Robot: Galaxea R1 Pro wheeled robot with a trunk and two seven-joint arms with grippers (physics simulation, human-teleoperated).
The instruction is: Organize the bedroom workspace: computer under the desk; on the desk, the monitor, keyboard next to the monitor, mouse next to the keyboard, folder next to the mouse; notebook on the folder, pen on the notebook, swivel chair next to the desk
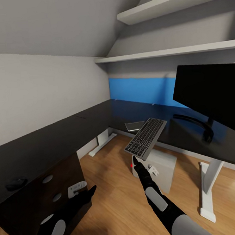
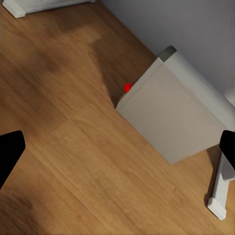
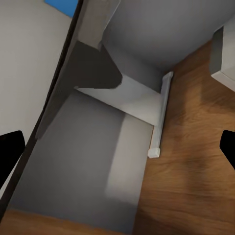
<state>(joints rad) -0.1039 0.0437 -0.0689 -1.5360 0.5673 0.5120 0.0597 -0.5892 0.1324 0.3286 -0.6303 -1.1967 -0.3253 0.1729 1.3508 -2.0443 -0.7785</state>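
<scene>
The black desk [image 1: 62, 136] wraps round the corner, and the monitor [image 1: 214, 95] stands on it at the right. The keyboard [image 1: 146, 138] is tilted, its far end over the desk and its near end past the front edge. Just below that near end is my right gripper [image 1: 135, 160]; in the right wrist view [image 3: 117, 152] its fingers are wide apart with nothing between them. A dark notebook [image 1: 135, 125] lies on the desk behind the keyboard. The mouse [image 1: 16, 183] sits at the desk's left end. The white computer [image 1: 165, 165] [image 2: 171, 117] stands on the floor under the desk. My left gripper [image 1: 90, 189] [image 2: 117, 156] is open.
A black drawer unit [image 1: 49, 193] with silver knobs stands beside my left arm. White desk legs [image 1: 208, 188] [image 3: 159, 117] rest on the wooden floor. Two wall shelves [image 1: 169, 51] hang above the desk under a sloping ceiling.
</scene>
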